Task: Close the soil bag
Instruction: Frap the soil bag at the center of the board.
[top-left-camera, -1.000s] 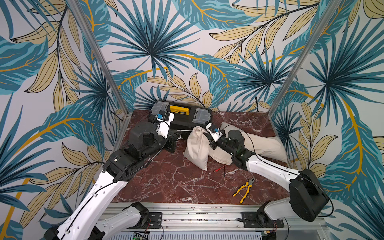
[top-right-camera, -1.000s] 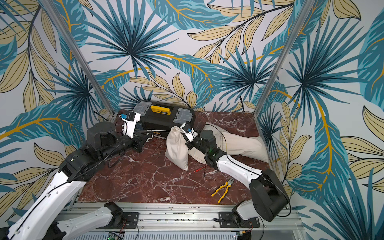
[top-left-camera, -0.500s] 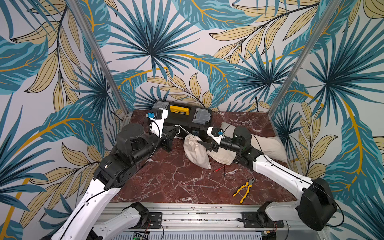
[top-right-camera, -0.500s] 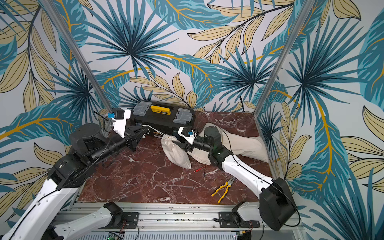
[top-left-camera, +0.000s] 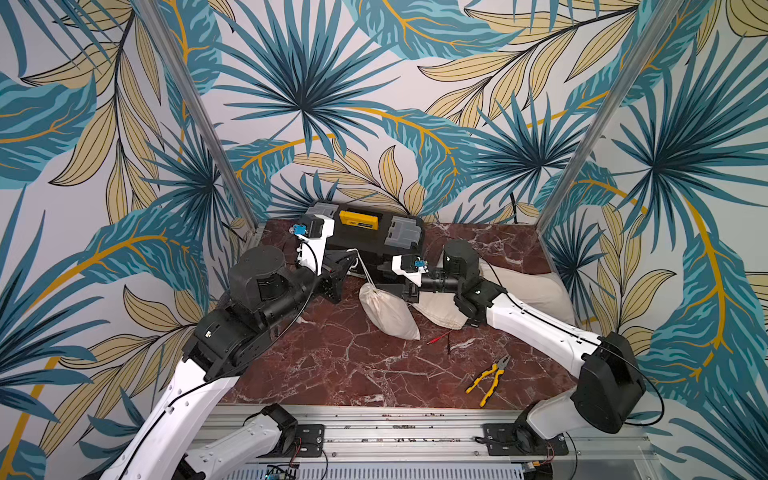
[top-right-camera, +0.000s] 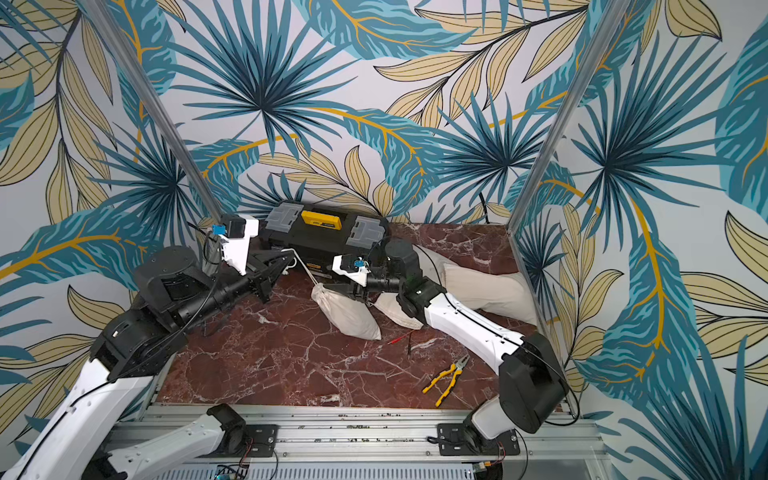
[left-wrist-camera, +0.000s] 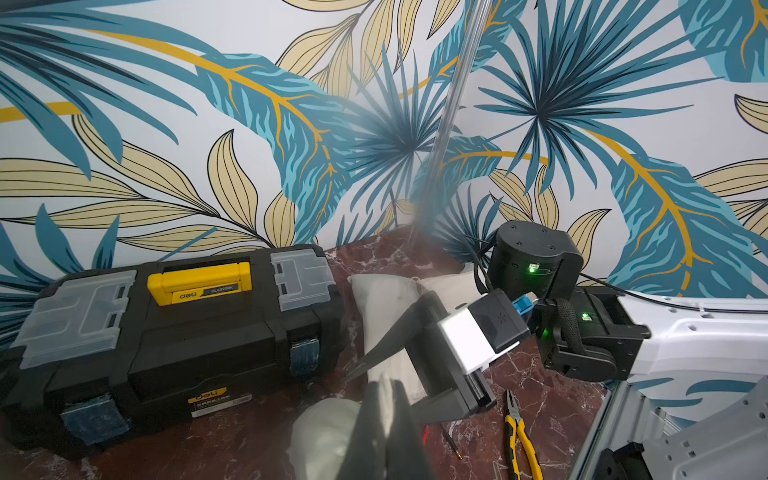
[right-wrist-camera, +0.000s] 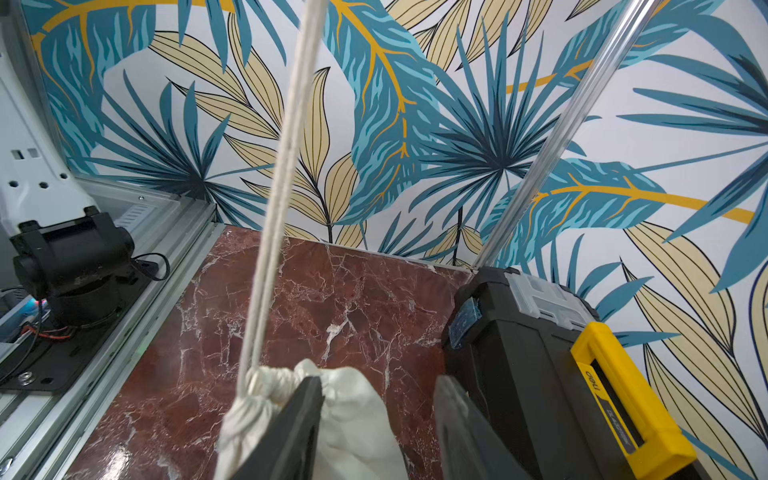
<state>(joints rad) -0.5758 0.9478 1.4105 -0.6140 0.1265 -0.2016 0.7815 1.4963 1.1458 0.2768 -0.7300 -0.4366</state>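
The soil bag (top-left-camera: 388, 313) (top-right-camera: 345, 311) is a cream cloth sack lying tilted on the marble table, with its neck bunched tight. Its white drawstring (top-left-camera: 360, 270) (right-wrist-camera: 274, 208) runs taut from the neck up to my left gripper (top-left-camera: 353, 255) (left-wrist-camera: 384, 401), which is shut on the cord. My right gripper (top-left-camera: 384, 286) (right-wrist-camera: 378, 399) is open just right of the neck. One of its fingers (right-wrist-camera: 299, 415) rests against the gathered cloth and the other stands apart over bare marble.
A black toolbox (top-left-camera: 361, 232) with a yellow handle stands at the back, close behind both grippers. Two more cream bags (top-left-camera: 440, 311) (top-left-camera: 532, 286) lie under and behind the right arm. Yellow pliers (top-left-camera: 488, 378) and a thin red-tipped probe (top-left-camera: 440, 336) lie front right.
My left gripper has pulled the drawstring up, tipping the bag over and cinching its neck. My right gripper has opened off the bag.
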